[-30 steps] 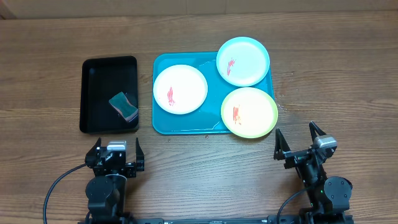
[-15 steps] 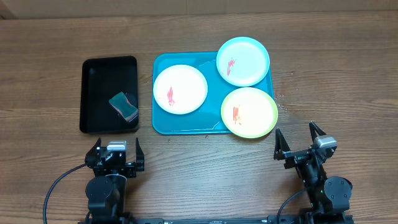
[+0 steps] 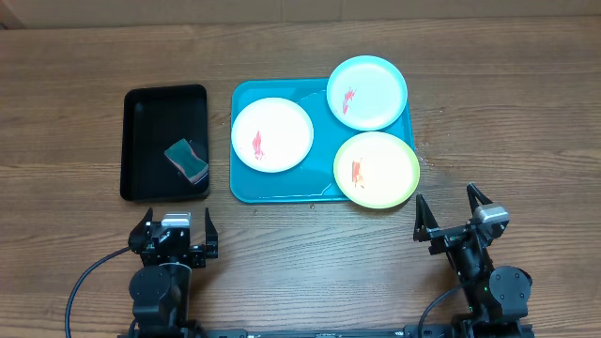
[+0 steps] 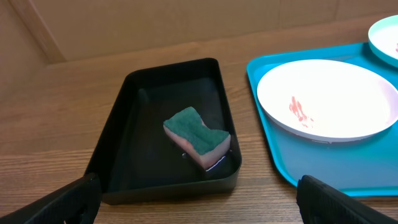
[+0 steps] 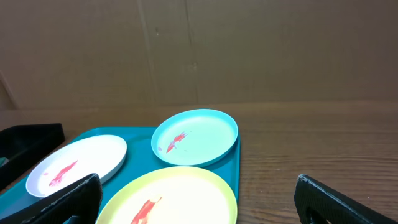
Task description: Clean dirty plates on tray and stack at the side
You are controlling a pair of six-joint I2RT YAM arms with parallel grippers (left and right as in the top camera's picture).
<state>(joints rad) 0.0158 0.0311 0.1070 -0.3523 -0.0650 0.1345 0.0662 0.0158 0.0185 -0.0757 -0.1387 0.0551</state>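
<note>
The brown wood-grain table [image 3: 75,56] runs wide and flat, its planks going left to right, and from the wrist cameras a plain brown panel [image 5: 249,50] rises behind its far edge. Near the middle lies the large turquoise rectangular plastic tray [image 3: 246,188] with a raised rim and rounded corners. The round white plastic plate [image 3: 272,134] sits flat on its left half. The round pale blue plastic plate [image 3: 367,92] sits at the far right corner and overhangs the rim there. The round yellow-green plastic plate [image 3: 377,169] sits at the near right corner, jutting past the rim toward the right arm. Each plate carries a red smear, and the three lie side by side, none stacked. Just left of the turquoise tray, apart from it, is a smaller black rectangular plastic tray [image 3: 155,113] holding a green-topped sponge [image 3: 187,159] in its near right part. At the near edge the left gripper [image 3: 176,221] faces the black tray and the right gripper [image 3: 445,199] faces the yellow-green plate. Both have their fingers spread wide and hold nothing, with bare wood between them and the trays. A black cable [image 3: 89,282] loops beside the left arm's base.
</note>
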